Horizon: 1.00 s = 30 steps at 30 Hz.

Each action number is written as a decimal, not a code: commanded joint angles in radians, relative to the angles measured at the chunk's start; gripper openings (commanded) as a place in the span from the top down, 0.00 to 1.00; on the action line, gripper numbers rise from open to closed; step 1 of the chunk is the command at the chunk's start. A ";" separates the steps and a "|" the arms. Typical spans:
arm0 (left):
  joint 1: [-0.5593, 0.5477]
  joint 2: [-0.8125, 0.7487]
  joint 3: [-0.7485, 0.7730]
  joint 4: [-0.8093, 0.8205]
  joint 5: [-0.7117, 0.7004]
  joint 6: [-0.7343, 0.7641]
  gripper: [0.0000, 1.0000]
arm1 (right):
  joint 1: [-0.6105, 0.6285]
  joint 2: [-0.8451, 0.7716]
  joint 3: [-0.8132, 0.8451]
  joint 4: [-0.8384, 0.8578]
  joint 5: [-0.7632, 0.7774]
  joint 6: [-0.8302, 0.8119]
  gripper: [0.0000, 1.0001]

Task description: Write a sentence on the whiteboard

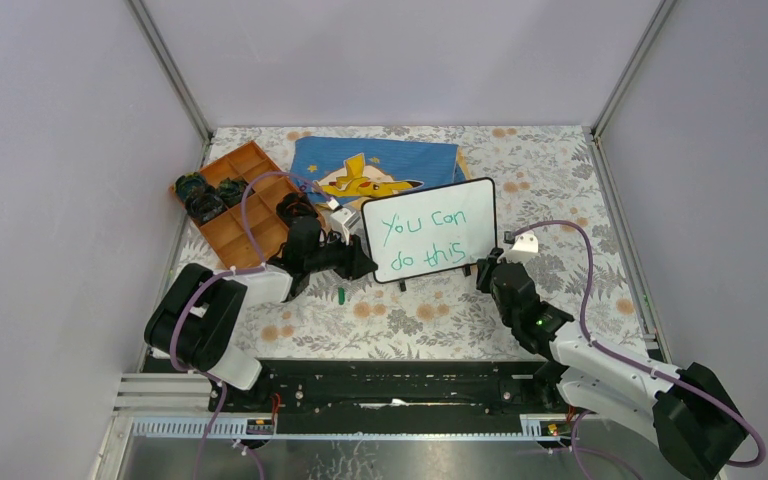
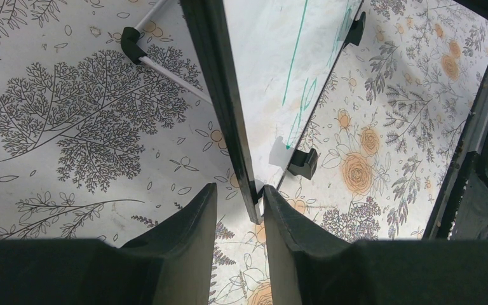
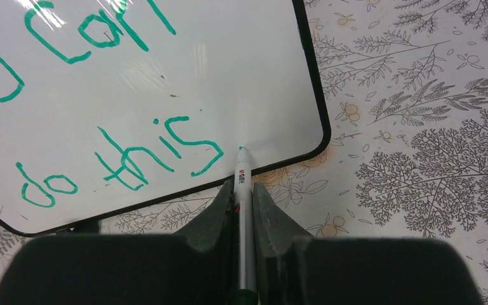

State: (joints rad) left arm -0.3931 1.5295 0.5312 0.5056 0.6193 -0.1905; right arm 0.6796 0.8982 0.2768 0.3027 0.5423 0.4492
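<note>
sentence cropped, right wrist view | marker tip–whiteboard contact unclear

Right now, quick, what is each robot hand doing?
The left gripper is part open around the whiteboard's edge.
The right gripper is closed on the marker.

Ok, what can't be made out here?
- Left wrist: whiteboard seen edge-on, sentence unreadable; unclear whether left gripper clamps it.
- Right wrist: sentence's start cut by picture edge; marker's rear hidden in right gripper.
- Top: marker hidden by right gripper; tray contents too small.
</note>
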 commanded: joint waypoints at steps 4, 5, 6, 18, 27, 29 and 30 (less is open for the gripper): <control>-0.009 0.010 0.018 -0.004 -0.026 0.026 0.60 | -0.006 -0.028 0.046 -0.029 0.044 0.000 1.00; -0.009 0.009 0.016 -0.003 -0.026 0.027 0.60 | -0.006 -0.033 0.048 -0.034 0.044 0.001 1.00; -0.009 0.008 0.016 -0.003 -0.027 0.027 0.60 | -0.006 -0.039 0.051 -0.038 0.040 0.001 1.00; -0.009 -0.009 0.011 0.001 -0.041 0.024 0.55 | -0.005 -0.252 0.129 -0.181 -0.109 0.031 1.00; -0.009 -0.147 -0.048 -0.038 -0.131 0.019 0.34 | -0.005 -0.392 0.188 -0.370 -0.196 0.014 1.00; -0.007 -0.179 -0.056 -0.055 -0.147 0.001 0.32 | -0.006 -0.397 0.211 -0.407 -0.205 0.013 1.00; -0.005 -0.197 -0.062 -0.073 -0.154 -0.012 0.31 | -0.005 -0.402 0.226 -0.428 -0.218 0.011 1.00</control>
State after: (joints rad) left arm -0.3985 1.3937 0.4919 0.4606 0.5251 -0.1913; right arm 0.6796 0.5114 0.4271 -0.0353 0.3756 0.4660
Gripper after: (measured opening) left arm 0.674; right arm 0.161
